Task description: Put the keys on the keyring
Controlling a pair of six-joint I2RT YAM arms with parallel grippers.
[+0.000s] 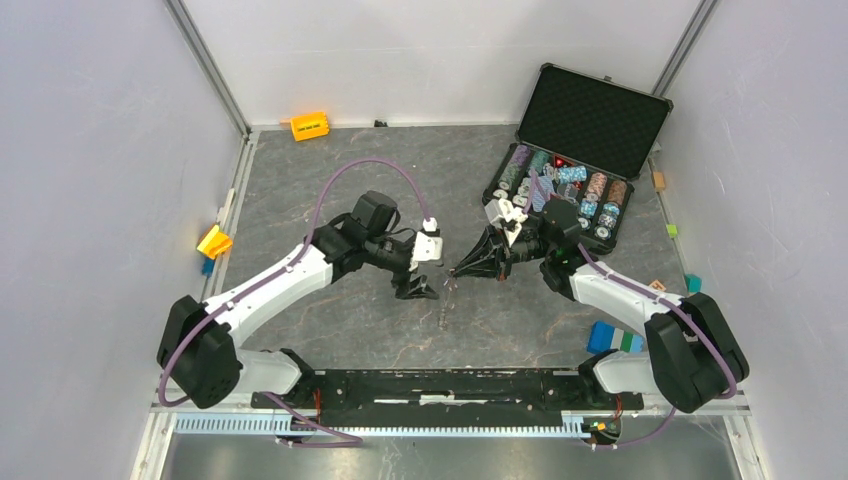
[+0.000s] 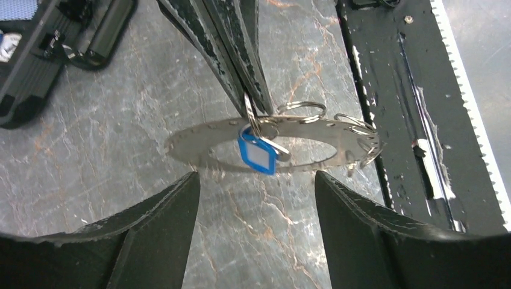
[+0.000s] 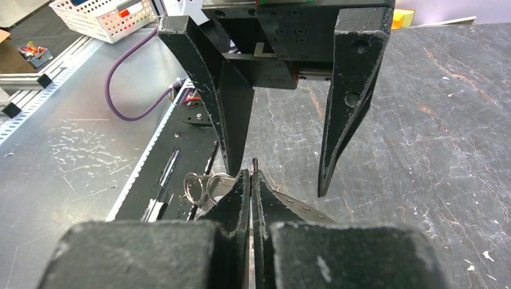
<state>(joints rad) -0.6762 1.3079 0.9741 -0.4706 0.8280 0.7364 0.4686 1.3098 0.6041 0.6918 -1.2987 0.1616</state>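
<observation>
Over the table, right pincer is clamped on the keyring rim, holding it up; left pincer gapes wide right beside it. Hoop looks thin, stiff, slippery, so I'd grab the flat band. Blue-tagged key dangles off it, probably super light.

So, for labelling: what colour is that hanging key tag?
The key tag is blue, pale centre; best in left wrist view.

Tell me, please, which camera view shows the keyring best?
Left wrist: nearly the whole keyring shows, with its blue tag, pinched by the right gripper. Right wrist shows only a sliver beside its fingers; top external, a tiny speck.
</observation>
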